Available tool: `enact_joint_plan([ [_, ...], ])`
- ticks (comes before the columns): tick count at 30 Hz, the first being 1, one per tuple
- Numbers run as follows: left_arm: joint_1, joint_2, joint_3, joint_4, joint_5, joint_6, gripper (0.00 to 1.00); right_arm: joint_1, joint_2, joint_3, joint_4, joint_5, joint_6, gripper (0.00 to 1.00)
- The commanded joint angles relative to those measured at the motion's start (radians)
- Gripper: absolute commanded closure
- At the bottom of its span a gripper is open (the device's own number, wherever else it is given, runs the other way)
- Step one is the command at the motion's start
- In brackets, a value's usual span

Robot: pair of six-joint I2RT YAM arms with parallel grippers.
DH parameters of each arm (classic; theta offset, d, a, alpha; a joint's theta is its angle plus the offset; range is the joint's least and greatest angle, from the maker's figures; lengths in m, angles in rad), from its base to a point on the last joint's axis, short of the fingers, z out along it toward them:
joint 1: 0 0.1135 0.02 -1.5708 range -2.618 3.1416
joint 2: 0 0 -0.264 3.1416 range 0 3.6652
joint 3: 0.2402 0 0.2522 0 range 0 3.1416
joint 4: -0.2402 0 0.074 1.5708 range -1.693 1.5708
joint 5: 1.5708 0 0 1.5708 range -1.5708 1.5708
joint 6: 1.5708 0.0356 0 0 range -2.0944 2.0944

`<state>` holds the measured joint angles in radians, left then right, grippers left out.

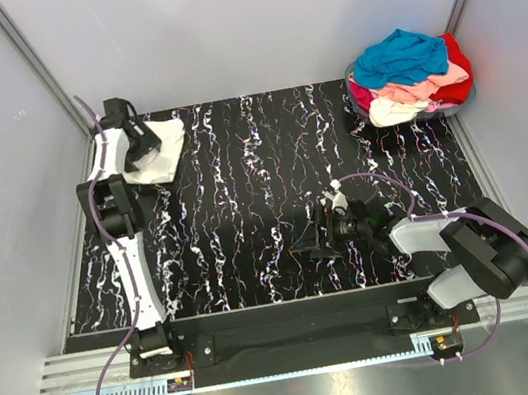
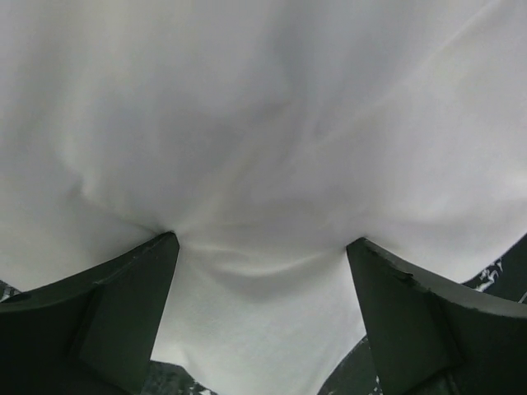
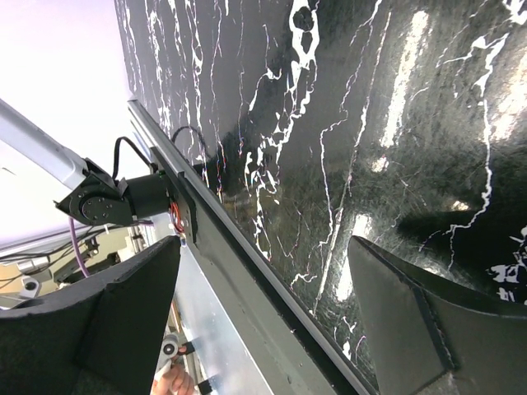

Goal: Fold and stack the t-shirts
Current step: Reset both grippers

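Cream-white t-shirt (image 1: 169, 135) lies folded at the tabletop's (image 1: 243, 191) far left corner. The left gripper (image 1: 141, 149) rests on it, jaws apart. The right gripper (image 1: 314, 242) hovers near the near edge, jaws apart and empty. Other t-shirts (image 1: 411, 76) sit heaped at the far right corner. Stacking seems to have begun, and the next move is probably to fetch another.

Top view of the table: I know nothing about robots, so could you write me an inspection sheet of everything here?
Surface: black table with white veins.
Job's things: white t-shirt, folded, far left corner; heap of t-shirts, blue on top, far right corner.
Clutter: nothing seen.
Grippers: left fingers open, pressing the white t-shirt; right fingers open, holding nothing.
Cables: purple cables along both arms.
Surroundings: pale walls, metal frame.
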<state>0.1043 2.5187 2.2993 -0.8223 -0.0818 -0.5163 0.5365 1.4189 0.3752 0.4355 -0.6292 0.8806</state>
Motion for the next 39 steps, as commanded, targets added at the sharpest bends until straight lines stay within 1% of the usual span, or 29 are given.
enact_joint_plan([
  [1, 0.043, 0.029, 0.054, -0.005, -0.021, -0.023, 0.08, -0.018, 0.015, -0.010, 0.077, -0.033, 0.012, 0.11],
  [8, 0.078, 0.045, 0.051, 0.012, -0.053, -0.166, 0.10, -0.030, 0.023, -0.021, 0.106, -0.052, 0.024, 0.11],
  [10, 0.078, 0.046, 0.055, 0.066, -0.033, -0.165, 0.10, -0.035, 0.028, -0.022, 0.111, -0.058, 0.026, 0.11],
  [14, 0.081, 0.080, 0.149, 0.078, -0.044, -0.171, 0.10, -0.044, 0.038, -0.027, 0.132, -0.069, 0.034, 0.11],
  [17, 0.095, 0.081, 0.140, 0.146, -0.020, -0.182, 0.08, -0.050, 0.043, -0.032, 0.146, -0.076, 0.038, 0.11],
  [21, 0.106, 0.089, 0.157, 0.221, -0.044, -0.182, 0.07, -0.055, 0.052, -0.036, 0.166, -0.086, 0.047, 0.11],
  [25, 0.113, 0.092, 0.189, 0.250, -0.056, -0.172, 0.05, -0.061, 0.057, -0.041, 0.177, -0.090, 0.052, 0.11],
  [27, 0.117, 0.063, 0.186, 0.264, -0.055, -0.169, 0.02, -0.061, 0.057, -0.041, 0.178, -0.090, 0.052, 0.11],
  [31, 0.115, -0.063, 0.076, 0.354, 0.045, -0.191, 0.01, -0.061, 0.057, -0.042, 0.181, -0.089, 0.054, 0.11],
  [32, 0.112, -0.111, 0.054, 0.354, 0.075, -0.201, 0.01, -0.063, 0.055, -0.042, 0.181, -0.089, 0.054, 0.11],
  [34, 0.098, -0.158, 0.037, 0.331, 0.111, -0.238, 0.01, -0.063, 0.054, -0.044, 0.180, -0.086, 0.054, 0.11],
  [35, 0.091, -0.211, 0.010, 0.324, 0.134, -0.246, 0.01, -0.063, 0.051, -0.044, 0.178, -0.084, 0.054, 0.11],
  [37, 0.057, -0.276, -0.041, 0.313, 0.140, -0.264, 0.01, -0.063, 0.043, -0.047, 0.177, -0.076, 0.051, 0.12],
  [38, 0.040, -0.350, -0.076, 0.313, 0.143, -0.268, 0.01, -0.063, 0.040, -0.048, 0.175, -0.075, 0.050, 0.12],
  [39, 0.023, -0.389, -0.143, 0.310, 0.139, -0.269, 0.01, -0.063, 0.037, -0.048, 0.175, -0.073, 0.049, 0.12],
])
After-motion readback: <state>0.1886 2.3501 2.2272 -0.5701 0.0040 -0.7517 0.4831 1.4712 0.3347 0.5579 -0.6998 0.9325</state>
